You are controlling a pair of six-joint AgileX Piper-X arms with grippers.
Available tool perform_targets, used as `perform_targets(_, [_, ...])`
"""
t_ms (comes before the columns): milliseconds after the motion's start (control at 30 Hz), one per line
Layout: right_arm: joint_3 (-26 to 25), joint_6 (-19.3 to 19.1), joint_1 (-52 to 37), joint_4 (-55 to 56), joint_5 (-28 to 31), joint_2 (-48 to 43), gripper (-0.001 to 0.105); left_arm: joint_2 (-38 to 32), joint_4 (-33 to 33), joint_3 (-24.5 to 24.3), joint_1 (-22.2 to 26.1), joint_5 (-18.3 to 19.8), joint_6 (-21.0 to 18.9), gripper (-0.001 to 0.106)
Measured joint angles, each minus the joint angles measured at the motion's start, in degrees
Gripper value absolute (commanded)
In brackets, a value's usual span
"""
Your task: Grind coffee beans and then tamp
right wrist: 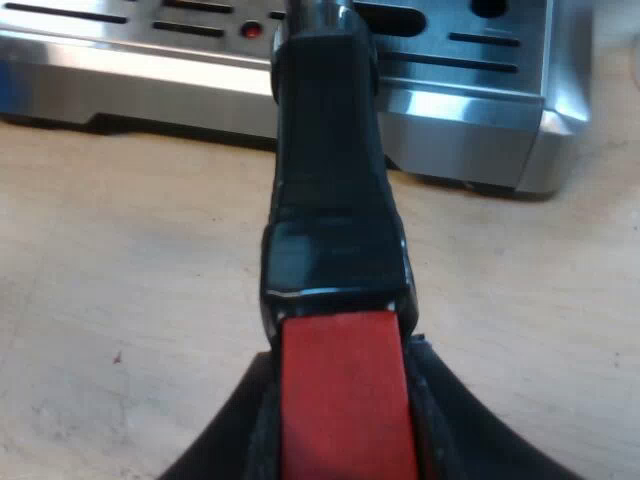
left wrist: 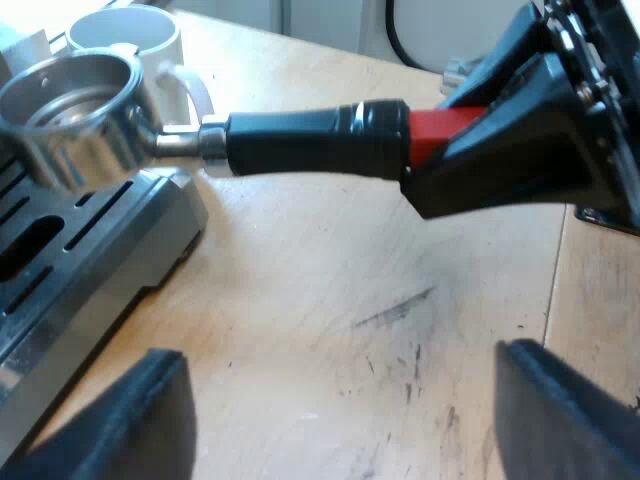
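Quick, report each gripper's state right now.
Left gripper: open, holding nothing.
Right gripper: closed on the red handle end of the holder.

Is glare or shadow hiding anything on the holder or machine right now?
Left wrist view: even light, soft highlights along the holder's black handle, nothing hidden on the table. Right wrist view: bright sheen on the machine's steel front, a glint on the handle beyond the right tool, dark shadow under the machine's edge.

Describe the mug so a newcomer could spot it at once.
Start at the espresso machine with its slotted tray. The holder has its round metal basket over that tray's edge. Just beyond the basket stands the mug: white, loop-handled, unlike the metal nearby.
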Motion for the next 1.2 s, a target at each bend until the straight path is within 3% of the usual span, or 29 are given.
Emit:
perform_targets(133, [2.8,-0.6,0.0,-2.6,-0.8,-2.6,0.000,-1.3,0.7,-0.2,0.0,0.0,0.0,0.061])
perform_targets(367, [8.3,-8.7,0.0,-10.3,-3.8,-6.4,0.000,-7.1,5.8,-0.3,0.0,0.0,0.0,0.064])
perform_targets(433, [8.4,-8.9,0.0,-10.8,-3.9,-6.4,0.000,-7.1,6.0,-0.3,0.0,0.0,0.0,0.064])
perform_targets(467, [9.2,-12.4,0.0,-13.6,-4.9,-6.4,0.000,-7.1,6.3,-0.3,0.0,0.0,0.0,0.064])
perform_targets(533, [9.3,-13.0,0.0,-14.0,-5.2,-6.4,0.000,-7.1,6.8,-0.3,0.0,0.0,0.0,0.064])
perform_targets(600, [11.0,-18.8,0.0,-18.8,-7.5,-6.4,0.000,-7.1,7.5,-0.3,0.0,0.0,0.0,0.064])
perform_targets(667, [12.8,-21.8,0.0,-22.2,-8.5,-6.4,0.000,-7.1,8.2,-0.3,0.0,0.0,0.0,0.064])
perform_targets(900, [17.7,-24.6,0.0,-28.8,-11.9,-6.5,0.000,-7.1,9.8,-0.3,0.0,0.0,0.0,0.063])
perform_targets(1067, [21.3,-29.7,0.0,-33.8,-12.9,-6.6,0.000,-7.1,10.1,-0.3,0.0,-0.1,0.0,0.063])
perform_targets(1200, [23.4,-30.0,0.0,-36.7,-12.9,-6.6,0.000,-7.1,10.1,-0.3,0.0,-0.2,0.0,0.063])
